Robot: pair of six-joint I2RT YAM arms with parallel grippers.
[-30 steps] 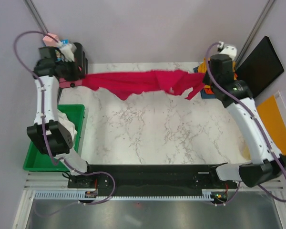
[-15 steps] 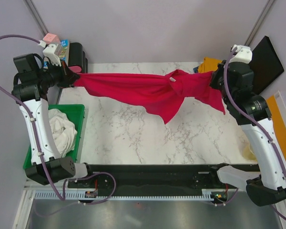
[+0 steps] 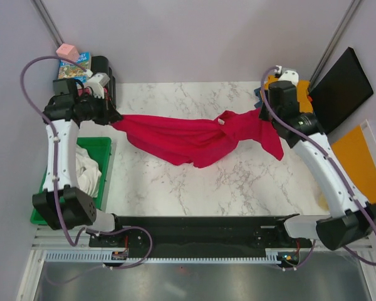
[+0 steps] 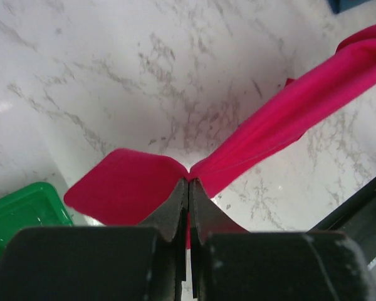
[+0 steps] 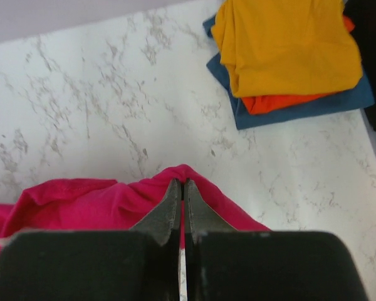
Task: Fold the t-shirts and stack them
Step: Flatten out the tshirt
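Smooth marble table (image 3: pixel 194 182) below us; our left gripper (image 4: pixel 188 183) and right gripper (image 5: pixel 180 184) pinch the soft, creased red shirt (image 3: pixel 175 135) tight.

No readable text, brands or numbers; print on the blue box (image 3: pixel 74 61) too small

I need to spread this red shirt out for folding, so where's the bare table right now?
Widest bare marble: between the red shirt and the black rail, from the green bin to the right arm. A narrower strip runs behind the shirt along the far edge. Crowded: the folded stack at far right, the black cases at far left.
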